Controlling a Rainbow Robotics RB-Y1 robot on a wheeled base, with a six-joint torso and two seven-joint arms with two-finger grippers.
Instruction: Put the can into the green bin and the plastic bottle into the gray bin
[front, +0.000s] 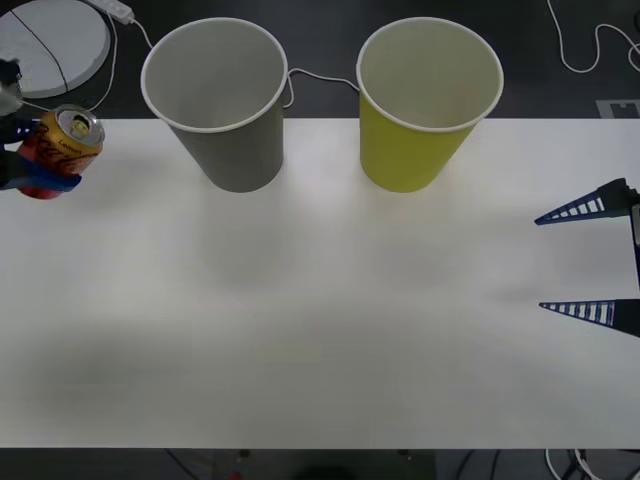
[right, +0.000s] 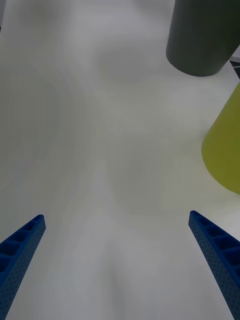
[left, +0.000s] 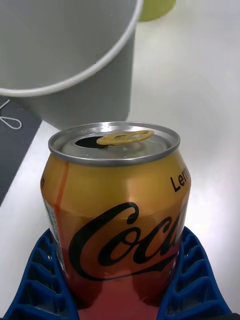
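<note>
1. The left claw (front: 35, 160) pinched the can (front: 58, 150) at the far left edge of the front view, its blue ribbed fingers (left: 195, 280) pressed against both sides of the can's lower body. The can was tilted, open top up and apparently lifted off the surface (front: 320, 300), probably so it could travel over a rim.
2. The gray bin (front: 222, 100) stood upright just beside the can, toward the middle; the green bin (front: 425, 100) stood beyond it, well apart from the can. Since the can belongs in the green bin, the carry would have to pass the gray one.
3. The right claw (front: 590, 260) waited spread and empty over the surface's right edge, likely parked clear of the path.
4. The left wrist view showed the pull tab and the grip low on the can, which the front view showed only smaller.
5. The front view alone showed both bins' open mouths; the right wrist view gave only their outer walls.
</note>
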